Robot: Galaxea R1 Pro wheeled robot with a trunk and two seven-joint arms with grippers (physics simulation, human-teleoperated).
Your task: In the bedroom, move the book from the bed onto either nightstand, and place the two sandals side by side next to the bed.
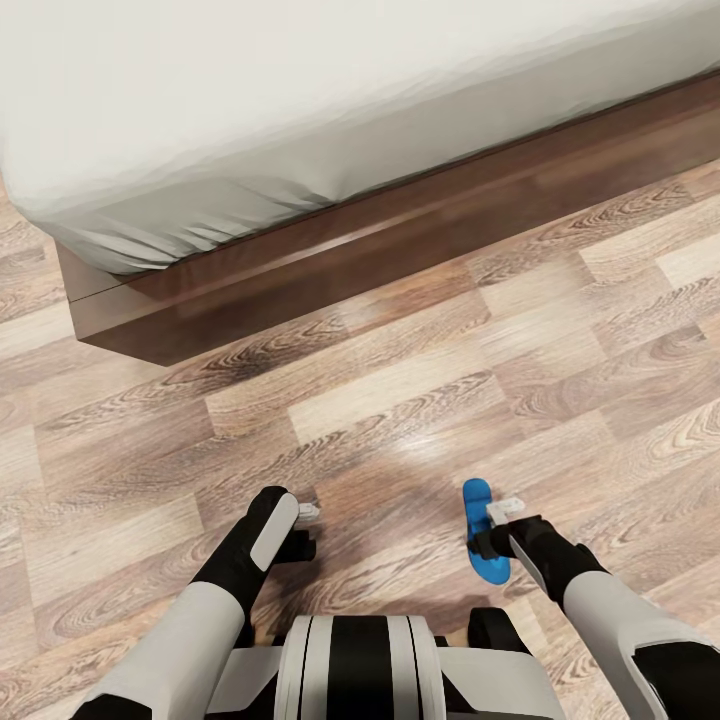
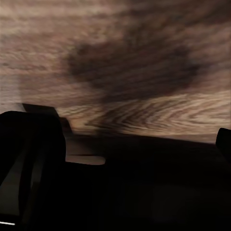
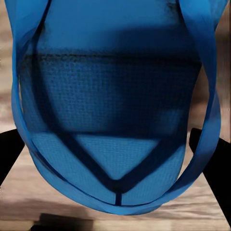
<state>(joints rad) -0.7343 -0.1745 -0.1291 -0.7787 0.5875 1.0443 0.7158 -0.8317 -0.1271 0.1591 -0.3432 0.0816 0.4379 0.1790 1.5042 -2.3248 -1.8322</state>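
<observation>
The bed (image 1: 300,110) stretches across the far side, its off-white mattress (image 1: 250,90) overhanging a dark wooden frame (image 1: 330,260) whose near corner sits toward the robot's left. Nothing lies on the stretch of mattress I can see from here. Between the frame's long edge and the robot runs a broad band of bare plank floor (image 1: 400,400), open room for moving on both sides.

One blue sandal (image 1: 484,545) is low over the floor by the right pincer (image 1: 500,515), well apart from the bed. Its long axis runs roughly away from the robot toward the bed, slightly tilted. In the right wrist view the sandal (image 3: 113,96) fills the frame, straps meeting in a V at the toe post, with the dark fingers (image 3: 9,154) on either side of its sole; whether they are pinching it I cannot tell.

The left pincer (image 1: 305,515) hovers over bare floor (image 2: 120,57); its fingers (image 2: 33,144) stand spread.
</observation>
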